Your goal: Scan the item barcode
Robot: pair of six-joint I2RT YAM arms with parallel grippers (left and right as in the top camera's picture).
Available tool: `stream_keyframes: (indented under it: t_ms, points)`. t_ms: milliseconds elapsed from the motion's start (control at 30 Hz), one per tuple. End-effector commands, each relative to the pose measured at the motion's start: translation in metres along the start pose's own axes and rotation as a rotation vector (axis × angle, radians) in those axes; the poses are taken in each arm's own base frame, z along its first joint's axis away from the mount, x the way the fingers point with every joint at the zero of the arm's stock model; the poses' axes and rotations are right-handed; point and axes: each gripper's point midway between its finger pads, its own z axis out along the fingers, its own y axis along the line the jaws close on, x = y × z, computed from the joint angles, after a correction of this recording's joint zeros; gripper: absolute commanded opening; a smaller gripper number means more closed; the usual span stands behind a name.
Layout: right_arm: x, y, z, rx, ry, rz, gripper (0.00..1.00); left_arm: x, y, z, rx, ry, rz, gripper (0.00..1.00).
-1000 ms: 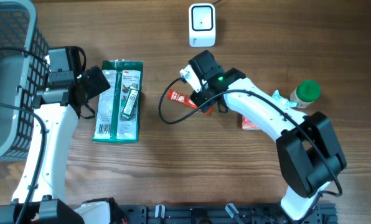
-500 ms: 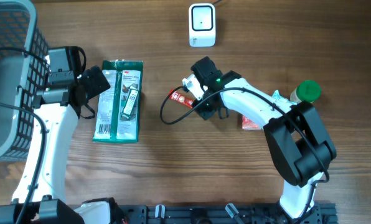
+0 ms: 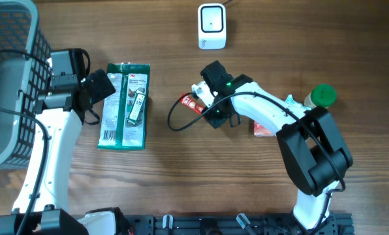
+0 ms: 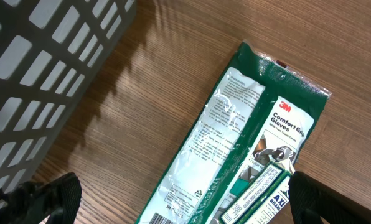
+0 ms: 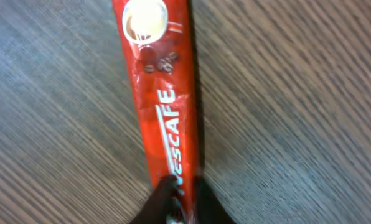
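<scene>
Risk: sachet (image 5: pixel 164 106) could slip or flop on the way to scanner (image 3: pixel 211 25) | right gripper (image 5: pixel 179 186) pinches just its tip | left gripper (image 4: pixel 185 208) spread wide over gloves (image 4: pixel 235 143)

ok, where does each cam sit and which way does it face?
Overhead: above the table, facing straight down; left arm and right arm show.
Left wrist: on left arm, facing down at glove pack and basket; open left tool at bottom corners.
Right wrist: on right arm, facing down at coffee stick; right tool shut on it.
Shared: overhead also shows both items and basket.
</scene>
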Motion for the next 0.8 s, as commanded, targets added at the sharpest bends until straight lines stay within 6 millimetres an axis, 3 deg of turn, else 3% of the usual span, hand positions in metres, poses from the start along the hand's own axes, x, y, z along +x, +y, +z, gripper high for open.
stream_keyframes:
  t_ms: [0,533,767]
  points:
    - [0.003,-0.009,0.003,0.052,0.016,0.030,0.04,-0.003,0.001,-0.002,0.003,-0.009,-0.014,1.00]
    - [0.014,0.000,0.010,0.004,0.032,0.130,0.04,-0.003,0.001,-0.002,0.004,-0.010,-0.015,1.00]
    - [0.005,0.003,-0.004,-0.014,0.020,0.141,0.04,-0.003,0.001,-0.002,0.003,-0.009,-0.014,1.00]
